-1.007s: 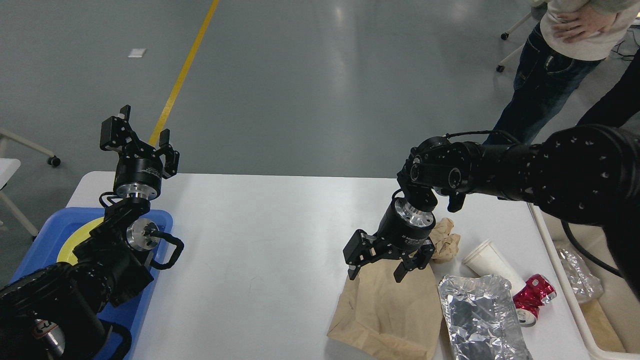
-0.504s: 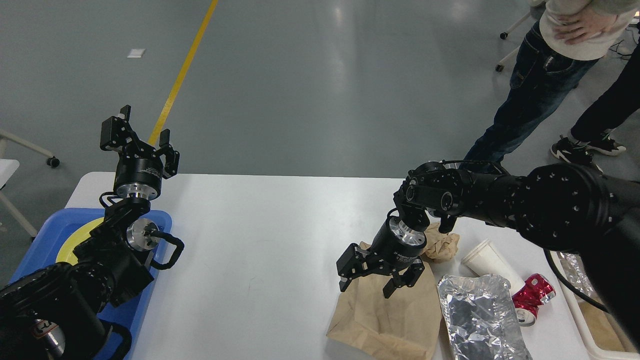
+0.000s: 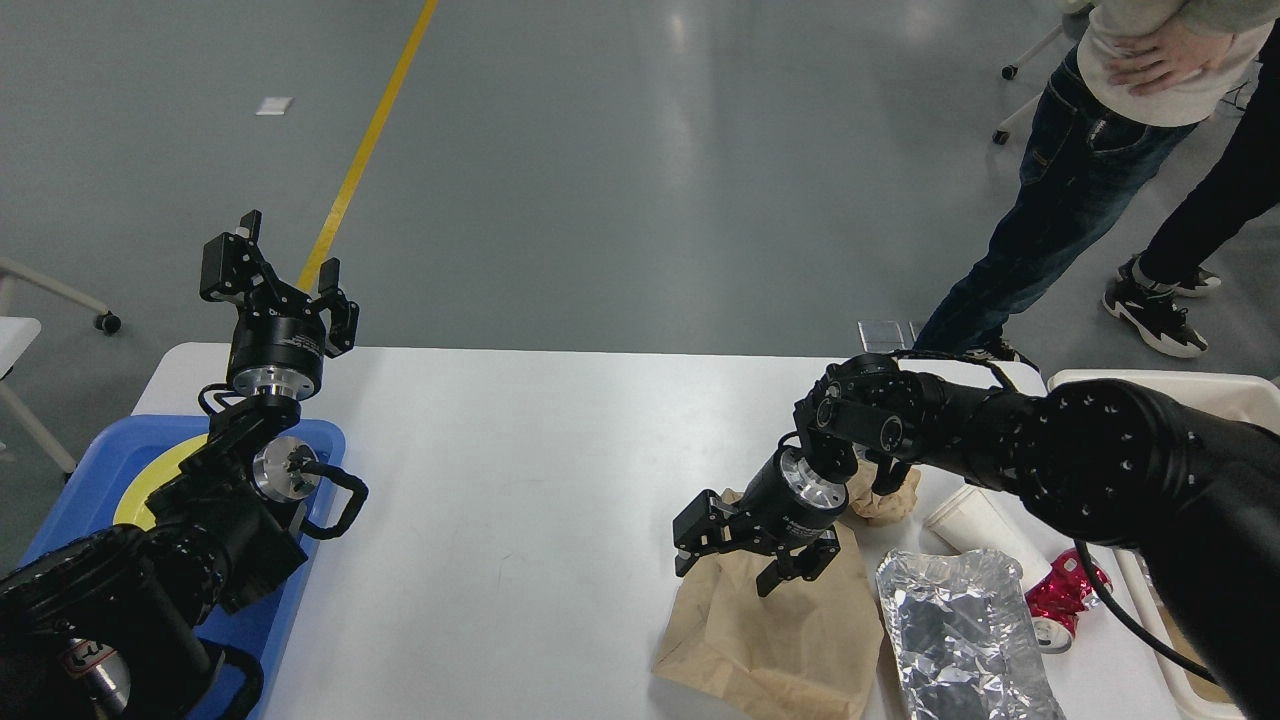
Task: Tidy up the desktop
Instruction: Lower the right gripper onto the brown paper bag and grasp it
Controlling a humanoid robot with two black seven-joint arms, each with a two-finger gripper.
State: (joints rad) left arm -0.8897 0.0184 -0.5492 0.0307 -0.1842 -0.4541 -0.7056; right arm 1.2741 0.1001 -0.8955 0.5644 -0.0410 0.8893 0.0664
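Observation:
The desktop [image 3: 520,470] is a large white tabletop. At its near right lies litter: a flat brown paper bag [image 3: 780,630], a crumpled brown paper ball [image 3: 880,495], a white paper cup [image 3: 975,530] on its side, a crushed red can [image 3: 1065,600] and a piece of silver foil [image 3: 960,640]. My right gripper [image 3: 745,565] is open, pointing down, its fingers just over the bag's top edge. My left gripper [image 3: 275,265] is open and empty, raised above the table's far left corner.
A blue tray [image 3: 310,445] holding a yellow plate [image 3: 150,480] sits at the left edge under my left arm. A cream bin [image 3: 1120,385] stands beside the table's right edge. Two people [image 3: 1080,170] stand at the far right.
My right gripper has come down and a little left and nearer, onto the top of the paper bag. The right arm has dropped lower. The left arm has not moved.

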